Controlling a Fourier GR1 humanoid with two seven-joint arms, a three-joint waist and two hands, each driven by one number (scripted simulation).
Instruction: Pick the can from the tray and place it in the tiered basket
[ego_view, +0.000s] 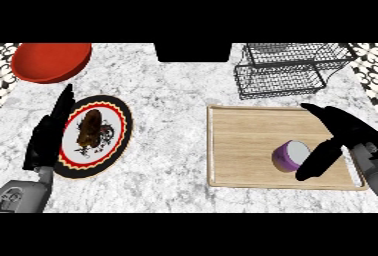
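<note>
A purple can (291, 155) with a pale lid lies on the wooden tray (244, 150), toward its right side. My right hand (345, 131) is over the tray's right part, open, with the thumb just right of the can and the fingers stretched above it; nothing is held. The black wire tiered basket (289, 69) stands at the back right, beyond the tray. My left hand (49, 134) rests open at the left edge, beside a plate.
A decorated plate (118, 127) with dark food lies at the left, next to my left hand. A red bowl (50, 61) sits at the back left. A black box (193, 52) stands at the back centre.
</note>
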